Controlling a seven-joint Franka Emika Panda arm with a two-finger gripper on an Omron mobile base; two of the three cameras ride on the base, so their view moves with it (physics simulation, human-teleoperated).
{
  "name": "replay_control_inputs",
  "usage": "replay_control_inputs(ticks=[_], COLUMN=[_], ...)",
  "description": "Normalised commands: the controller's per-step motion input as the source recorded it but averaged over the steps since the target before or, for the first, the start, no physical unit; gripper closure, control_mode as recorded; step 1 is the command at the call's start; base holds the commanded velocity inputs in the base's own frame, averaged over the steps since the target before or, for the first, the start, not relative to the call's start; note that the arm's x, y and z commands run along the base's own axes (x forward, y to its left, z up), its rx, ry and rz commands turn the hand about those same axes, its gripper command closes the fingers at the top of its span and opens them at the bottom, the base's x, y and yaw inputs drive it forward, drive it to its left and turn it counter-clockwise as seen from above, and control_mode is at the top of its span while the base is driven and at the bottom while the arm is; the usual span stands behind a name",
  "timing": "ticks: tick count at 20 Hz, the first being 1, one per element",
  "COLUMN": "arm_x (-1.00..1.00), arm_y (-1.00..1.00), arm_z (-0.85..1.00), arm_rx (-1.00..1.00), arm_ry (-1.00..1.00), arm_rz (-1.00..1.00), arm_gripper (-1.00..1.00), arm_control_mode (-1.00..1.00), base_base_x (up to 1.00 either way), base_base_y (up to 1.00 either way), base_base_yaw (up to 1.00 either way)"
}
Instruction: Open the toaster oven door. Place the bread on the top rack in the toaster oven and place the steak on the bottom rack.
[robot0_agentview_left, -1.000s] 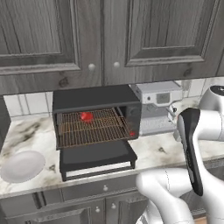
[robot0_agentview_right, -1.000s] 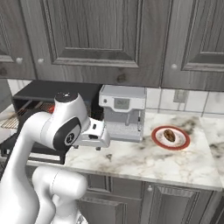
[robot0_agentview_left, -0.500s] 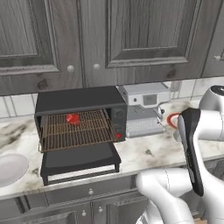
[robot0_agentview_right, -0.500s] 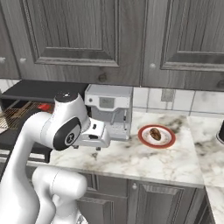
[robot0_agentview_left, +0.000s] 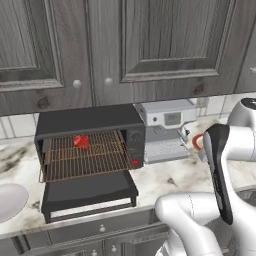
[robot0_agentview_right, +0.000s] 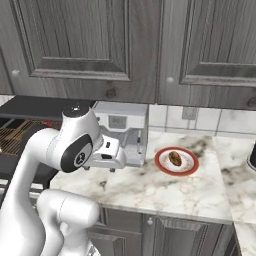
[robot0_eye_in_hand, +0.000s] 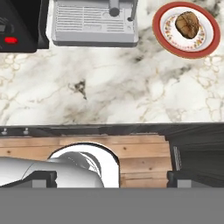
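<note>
- Plainly, the gripper (robot0_eye_in_hand: 112, 179) is spread wide, its two dark fingertips (robot0_eye_in_hand: 41, 178) far apart at the bottom of the hand view, with nothing between them.
- It hangs above the front edge of the marble counter (robot0_eye_in_hand: 131, 87) and points down at it, touching nothing.
- Just beyond it on the counter stands the silver-white coffee machine (robot0_eye_in_hand: 94, 24), seen from above with its ribbed drip tray toward the gripper.
- To the right of the machine lies a red-rimmed plate (robot0_eye_in_hand: 209, 46), and the bread (robot0_eye_in_hand: 187, 24), a brown lump, rests in the middle of it.
- To the left of the coffee machine and close beside it stands the toaster oven (robot0_agentview_left: 90, 120), black and boxy, its small red light (robot0_agentview_left: 135, 162) glowing low on the right-hand panel.
- The toaster oven door (robot0_agentview_left: 90, 187) is open, folded down flat in front of the oven mouth.
- Inside shows a coppery wire rack (robot0_agentview_left: 85, 160); I cannot tell the upper grid from the lower one.
- The steak (robot0_agentview_left: 81, 141), small and bright red, sits toward the back of the oven on the wire, well apart from the gripper.
- A white plate (robot0_agentview_left: 7, 200) lies on the counter left of the open door.
- Dark grey cabinet doors (robot0_agentview_left: 150, 40) hang above it all.
</note>
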Motion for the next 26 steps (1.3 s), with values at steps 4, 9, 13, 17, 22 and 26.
replay_control_inputs(ticks=[4,9,13,17,22,26], arm_x=[0.00,0.00,0.00,0.00,0.00,0.00], arm_y=[0.00,0.00,0.00,0.00,0.00,0.00], arm_z=[0.00,0.00,0.00,0.00,0.00,0.00], arm_rx=[0.00,0.00,0.00,0.00,0.00,0.00], arm_ry=[0.00,0.00,0.00,0.00,0.00,0.00], arm_rz=[0.00,0.00,0.00,0.00,0.00,0.00], arm_gripper=[-1.00,-1.00,-1.00,-1.00,-1.00,-1.00], arm_control_mode=[1.00,1.00,1.00,1.00,1.00,-1.00], base_base_x=[0.26,0.03,0.00,0.00,0.00,0.00], base_base_y=[-0.14,-0.05,0.00,0.00,0.00,0.00], base_base_yaw=[0.01,0.00,0.00,0.00,0.00,0.00])
